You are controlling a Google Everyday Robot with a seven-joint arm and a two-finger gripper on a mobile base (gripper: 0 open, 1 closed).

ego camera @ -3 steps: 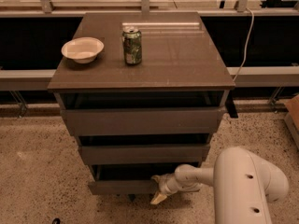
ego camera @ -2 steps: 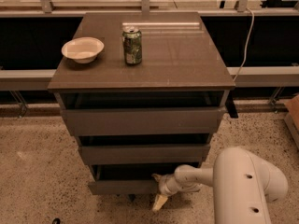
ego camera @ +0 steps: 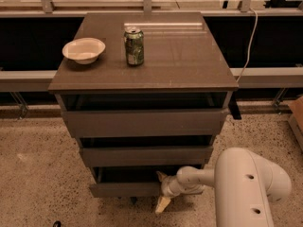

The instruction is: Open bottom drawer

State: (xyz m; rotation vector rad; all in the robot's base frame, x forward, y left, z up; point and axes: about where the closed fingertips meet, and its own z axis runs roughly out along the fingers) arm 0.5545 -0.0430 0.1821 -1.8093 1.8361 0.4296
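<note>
Dark grey-brown, flat, no handle: bottom drawer (ego camera: 124, 189), lowest of three in the cabinet, under the middle front (ego camera: 147, 155) and just above the speckled floor. Dark gap showing above its front, so judged partly out already, though only a little. At the right end of that front, gripper (ego camera: 161, 191), spread open: one cream fingertip (ego camera: 160, 176) up by the top edge, the other down past the lower edge, with no clamp on the panel as far as visible. White arm (ego camera: 246, 188) low, reaching in from the right. To do the step well: hook behind the top lip or close on the panel before hauling. Pull straight out from the cabinet, level, never sideways, an off-centre hold at one end being likely to skew the box on its runners. Go slow and watch for slip on the smooth face. Keep jolts down: can (ego camera: 134, 46) and bowl (ego camera: 84, 49) up on the worktop (ego camera: 189, 60), can upright and apt to tip.
</note>
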